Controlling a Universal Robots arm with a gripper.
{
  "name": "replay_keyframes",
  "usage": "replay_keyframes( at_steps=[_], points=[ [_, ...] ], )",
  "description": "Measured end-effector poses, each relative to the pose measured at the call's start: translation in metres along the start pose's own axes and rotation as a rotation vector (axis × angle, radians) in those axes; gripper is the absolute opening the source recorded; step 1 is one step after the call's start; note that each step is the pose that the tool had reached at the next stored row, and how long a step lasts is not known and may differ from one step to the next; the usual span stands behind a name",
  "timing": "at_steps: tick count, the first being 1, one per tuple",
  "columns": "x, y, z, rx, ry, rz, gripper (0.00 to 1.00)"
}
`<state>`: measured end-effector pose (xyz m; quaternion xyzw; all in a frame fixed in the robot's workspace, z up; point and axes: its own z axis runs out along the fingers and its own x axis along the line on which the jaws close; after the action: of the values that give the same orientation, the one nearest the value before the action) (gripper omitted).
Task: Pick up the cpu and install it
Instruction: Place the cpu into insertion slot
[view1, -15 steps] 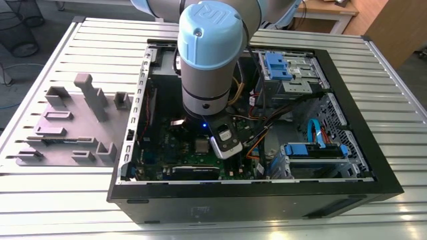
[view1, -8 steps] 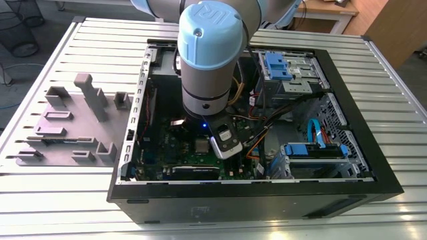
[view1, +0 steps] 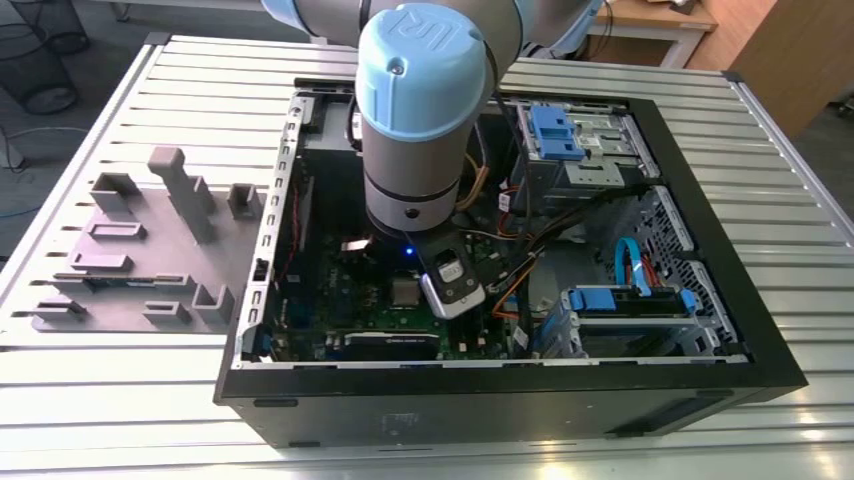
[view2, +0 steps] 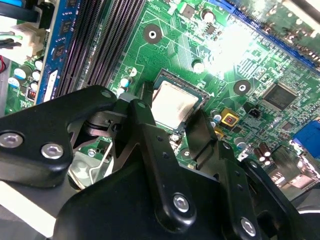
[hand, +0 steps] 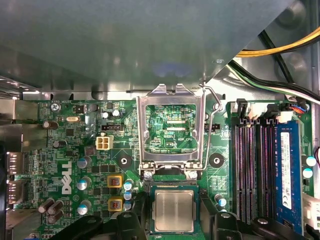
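The cpu (hand: 173, 210) is a small square chip with a silvery-grey top, and it lies flat in the socket on the green motherboard (hand: 75, 150). In both wrist views my gripper (hand: 176, 219) is open. Its black fingers (view2: 145, 100) stand on either side of the cpu (view2: 172, 102), apart from its edges, with nothing held between them. The hinged metal socket frame (hand: 170, 125) is swung up and open beside the socket. In the exterior view my arm (view1: 420, 120) reaches down into the open computer case over the cpu (view1: 404, 292).
Black memory slots (hand: 252, 165) and a blue memory stick (hand: 285, 175) run alongside the socket. Yellow and black cables (hand: 280, 50) cross the case nearby. Drive bays with blue clips (view1: 641, 300) stand at the exterior view's right. Grey fixture blocks (view1: 147, 250) sit on the table outside the case.
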<state>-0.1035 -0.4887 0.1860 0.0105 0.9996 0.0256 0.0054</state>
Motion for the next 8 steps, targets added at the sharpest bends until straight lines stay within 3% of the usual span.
replay_keyframes(
  at_steps=[8],
  points=[
    [0.0000, 0.0004, -0.0076, 0.0000, -0.0001, 0.000, 0.54]
  ],
)
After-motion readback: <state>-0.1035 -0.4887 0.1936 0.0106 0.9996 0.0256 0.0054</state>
